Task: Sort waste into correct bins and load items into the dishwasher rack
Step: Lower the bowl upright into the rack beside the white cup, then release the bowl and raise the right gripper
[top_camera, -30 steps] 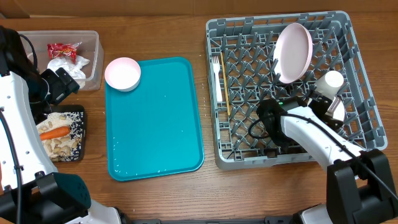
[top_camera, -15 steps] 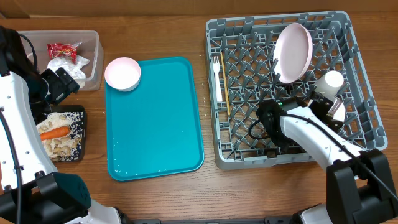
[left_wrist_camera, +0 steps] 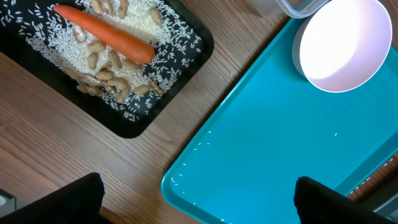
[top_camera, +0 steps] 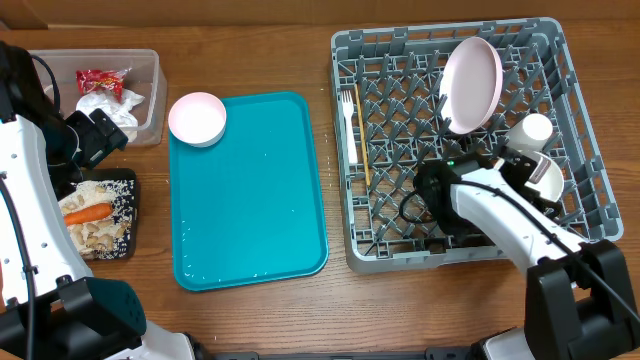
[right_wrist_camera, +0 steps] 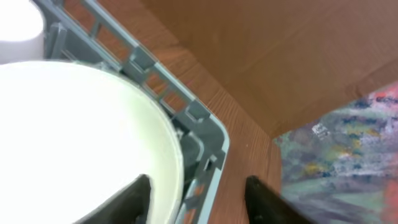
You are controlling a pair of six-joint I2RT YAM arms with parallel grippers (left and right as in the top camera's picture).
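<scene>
The right gripper (right_wrist_camera: pixel 196 190), jaws apart, is straddling a white bowl's (right_wrist_camera: pixel 81 143) rim near the dishwasher rack's (right_wrist_camera: pixel 214 142) right edge, where a finger catching on withdrawal risks toppling it.

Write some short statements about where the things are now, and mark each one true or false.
1. The carrot lies in the black tray. True.
2. The red wrapper lies on the teal tray. False: it lies in the clear tub.
3. A pink bowl sits at a corner of the teal tray. True.
4. The large plate lies flat on the teal tray. False: it stands on edge in the grey rack.
5. The white fork lies in the grey rack. True.
</scene>
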